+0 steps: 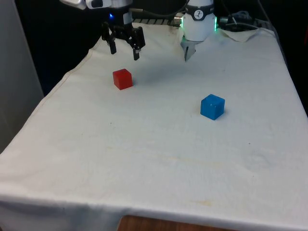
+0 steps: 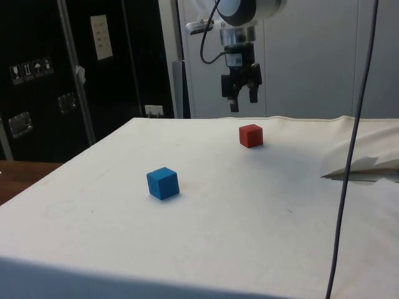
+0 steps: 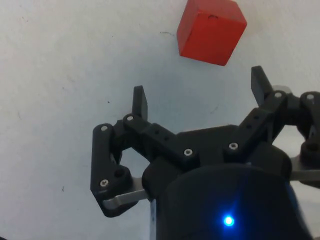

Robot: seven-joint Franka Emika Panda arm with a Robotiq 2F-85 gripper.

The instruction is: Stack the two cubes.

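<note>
So, going across the front view from its left: gripper (image 1: 124,49) hangs above the tabletop (image 1: 144,159), fingers spread apart and holding nothing. Red cube (image 1: 122,79) sits on the cloth just below and slightly in front of it, not touched. Blue cube (image 1: 212,106) is well apart, off toward the front view's right and nearer the camera, also untouched. Nothing is stacked yet.

Wrist view puts the red cube (image 3: 211,30) ahead of the fingertips, not between them, and its faces sit turned against the finger line.

Risks as I read it:
- descending from here misses the cube or lands a finger on its top face, because the gripper isn't centred over it
- closing on corners instead of flat faces, because of the cube's rotation; it could twist or pop out
- a skewed grasp carries over to placement, so red could land off-centre on blue and slide off
- cloth is loose, a low finger could drag it and shift either cube
</note>
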